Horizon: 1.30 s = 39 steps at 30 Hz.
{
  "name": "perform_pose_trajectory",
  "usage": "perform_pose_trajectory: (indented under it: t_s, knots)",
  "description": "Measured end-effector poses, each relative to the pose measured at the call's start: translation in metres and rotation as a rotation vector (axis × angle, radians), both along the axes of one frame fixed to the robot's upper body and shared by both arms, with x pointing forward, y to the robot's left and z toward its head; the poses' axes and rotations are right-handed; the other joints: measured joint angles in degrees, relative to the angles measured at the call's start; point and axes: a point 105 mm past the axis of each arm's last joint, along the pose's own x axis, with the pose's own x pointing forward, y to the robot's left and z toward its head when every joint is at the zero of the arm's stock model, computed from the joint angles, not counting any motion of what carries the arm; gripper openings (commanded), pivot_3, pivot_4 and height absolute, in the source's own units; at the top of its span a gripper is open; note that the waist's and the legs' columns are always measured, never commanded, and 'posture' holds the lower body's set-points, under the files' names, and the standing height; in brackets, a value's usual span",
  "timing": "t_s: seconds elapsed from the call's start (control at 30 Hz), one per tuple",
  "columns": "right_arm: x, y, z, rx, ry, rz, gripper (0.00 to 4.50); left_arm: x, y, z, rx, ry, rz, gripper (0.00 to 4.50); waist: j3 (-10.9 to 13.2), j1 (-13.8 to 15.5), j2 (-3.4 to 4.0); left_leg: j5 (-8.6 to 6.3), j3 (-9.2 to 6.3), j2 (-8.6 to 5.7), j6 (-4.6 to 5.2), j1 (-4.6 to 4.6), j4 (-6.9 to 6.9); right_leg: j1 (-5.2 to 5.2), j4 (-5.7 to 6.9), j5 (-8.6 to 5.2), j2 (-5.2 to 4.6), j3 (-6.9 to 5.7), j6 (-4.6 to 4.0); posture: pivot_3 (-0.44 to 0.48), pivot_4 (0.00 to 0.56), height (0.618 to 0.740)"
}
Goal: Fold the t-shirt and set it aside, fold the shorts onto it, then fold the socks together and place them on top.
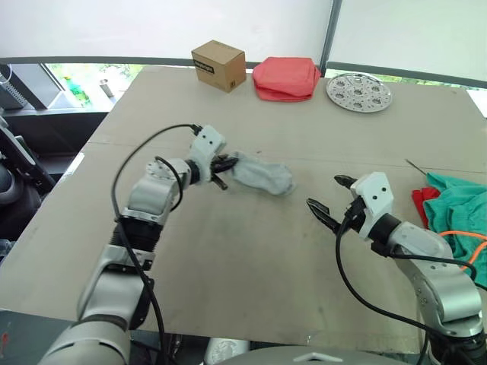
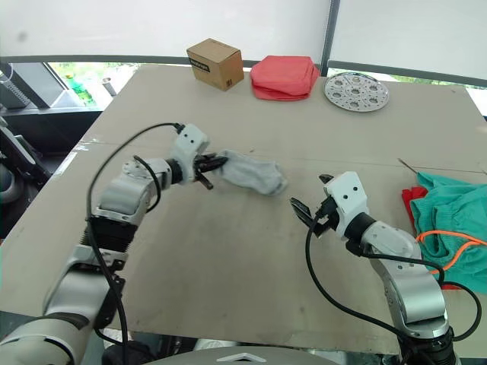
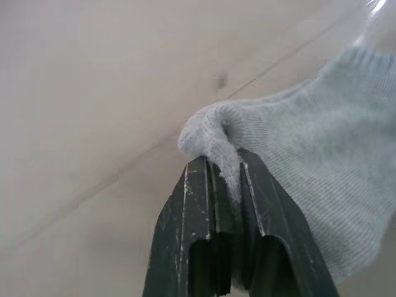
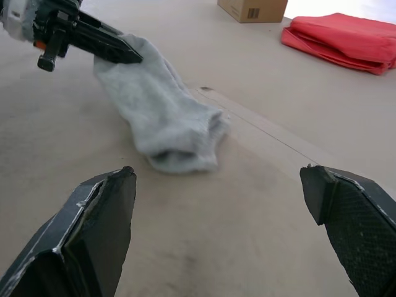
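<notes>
The light grey socks (image 1: 262, 175) lie bunched on the table's middle, one end lifted. My left gripper (image 1: 223, 166) is shut on that end, and the knit fabric bulges out between its fingertips (image 3: 213, 170). My right gripper (image 1: 326, 192) hovers open and empty to the right of the socks (image 4: 167, 111), a short gap away. The teal shorts (image 1: 460, 209) with an orange drawstring (image 1: 466, 236) lie at the table's right edge. A strip of the red t-shirt (image 1: 421, 199) shows beside them, the rest hidden under the shorts.
At the table's far edge stand a cardboard box (image 1: 218, 65), a folded coral-pink cloth stack (image 1: 285, 78) and a perforated metal disc (image 1: 358, 92). The tan table (image 1: 228, 266) drops off close on the left and front.
</notes>
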Motion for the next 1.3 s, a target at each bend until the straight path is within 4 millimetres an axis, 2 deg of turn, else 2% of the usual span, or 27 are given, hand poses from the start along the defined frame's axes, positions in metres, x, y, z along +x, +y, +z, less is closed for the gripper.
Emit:
perform_pose_trajectory:
  t_s: [0.1,0.17,0.23,0.47,0.57,0.67,0.7,0.83,0.9,1.07,1.17,1.27,1.3]
  knots:
    - [0.003,0.001,-0.003,-0.005,0.004,0.003,4.50,0.015,0.029,0.033,0.337,-0.164,0.005,0.11,0.13,0.10,-0.16,0.00,-0.01,0.00,0.00,-0.06,0.00,-0.04,-0.03,0.00,-0.03,-0.02,0.00,0.000,0.150,0.740]
    - [0.004,0.002,-0.003,-0.010,0.005,0.006,4.50,0.020,0.028,0.055,0.511,-0.271,-0.031,0.11,0.13,0.28,-0.16,-0.02,0.01,-0.03,0.01,-0.07,0.00,-0.02,-0.04,0.00,-0.08,-0.01,0.00,0.000,0.150,0.740]
    - [0.004,0.006,-0.002,-0.010,-0.004,0.021,4.50,0.023,0.017,0.063,0.598,-0.335,-0.075,0.11,0.13,0.41,-0.16,-0.05,0.08,-0.04,0.07,-0.07,0.00,-0.02,-0.06,0.00,-0.10,0.03,0.01,0.000,0.150,0.740]
    - [0.003,0.008,-0.001,0.002,-0.022,0.010,4.50,0.021,-0.032,0.036,0.673,-0.385,-0.222,0.11,0.14,0.00,-0.18,-0.04,0.16,0.00,0.09,-0.06,0.01,-0.05,0.02,0.12,-0.01,0.08,0.25,0.000,0.150,0.740]
    - [-0.010,0.014,0.002,0.030,-0.021,0.068,4.50,0.014,-0.048,0.012,0.665,-0.408,-0.256,0.11,0.14,-0.08,-0.18,-0.05,0.19,0.02,0.09,-0.01,0.01,-0.05,0.05,0.12,0.00,0.13,0.26,0.000,0.150,0.740]
    - [-0.027,0.024,0.004,-0.010,-0.035,0.185,4.50,0.001,-0.062,-0.019,0.638,-0.374,-0.301,0.11,0.15,-0.11,-0.19,-0.05,0.21,0.04,0.10,0.01,0.04,-0.05,0.06,0.12,0.00,0.14,0.26,0.000,0.150,0.740]
    - [-0.028,0.025,0.004,-0.011,-0.036,0.190,4.50,-0.001,-0.063,-0.021,0.637,-0.371,-0.305,0.11,0.15,-0.09,-0.19,-0.05,0.20,0.04,0.10,0.01,0.05,-0.05,0.06,0.12,0.00,0.13,0.27,0.000,0.150,0.740]
    - [-0.030,0.024,0.003,-0.037,-0.033,0.210,4.50,-0.011,-0.067,-0.028,0.595,-0.327,-0.314,1.58,0.12,-0.02,-0.17,-0.05,0.17,0.05,0.10,0.06,0.11,0.00,0.09,0.01,-0.04,0.12,0.08,0.000,0.150,0.740]
    - [-0.029,0.024,0.004,-0.036,-0.038,0.213,4.50,-0.013,-0.063,-0.022,0.511,-0.272,-0.286,2.44,0.10,-0.02,-0.19,-0.04,0.15,0.06,0.10,0.05,0.13,0.01,0.09,0.01,-0.04,0.10,0.08,0.000,0.150,0.740]
    - [-0.028,0.022,0.001,-0.038,-0.034,0.215,4.50,-0.021,-0.027,0.001,0.205,0.007,-0.210,2.44,0.13,-0.30,-0.21,-0.04,0.12,0.11,0.09,0.02,0.10,-0.03,0.11,0.06,0.06,0.06,0.16,0.000,0.150,0.740]
    - [-0.023,0.022,-0.003,-0.027,-0.015,0.225,4.50,-0.030,-0.001,0.032,-0.006,0.133,-0.185,2.44,0.14,-0.19,-0.20,-0.03,0.08,0.09,0.08,0.03,0.10,-0.01,0.11,0.11,0.09,0.06,0.25,0.000,0.150,0.740]
    - [-0.018,0.022,-0.002,-0.025,-0.019,0.231,4.50,-0.040,0.002,0.043,-0.132,0.197,-0.213,2.44,0.14,0.04,-0.19,-0.03,0.07,0.05,0.08,0.04,0.13,0.05,0.10,0.10,0.03,0.06,0.24,0.000,0.150,0.740]
    - [-0.015,0.024,-0.002,-0.026,-0.021,0.238,4.50,-0.045,-0.003,0.046,-0.242,0.237,-0.216,2.44,0.14,0.09,-0.19,-0.03,0.05,0.04,0.08,0.04,0.17,0.09,0.10,0.09,0.01,0.05,0.22,0.000,0.150,0.740]
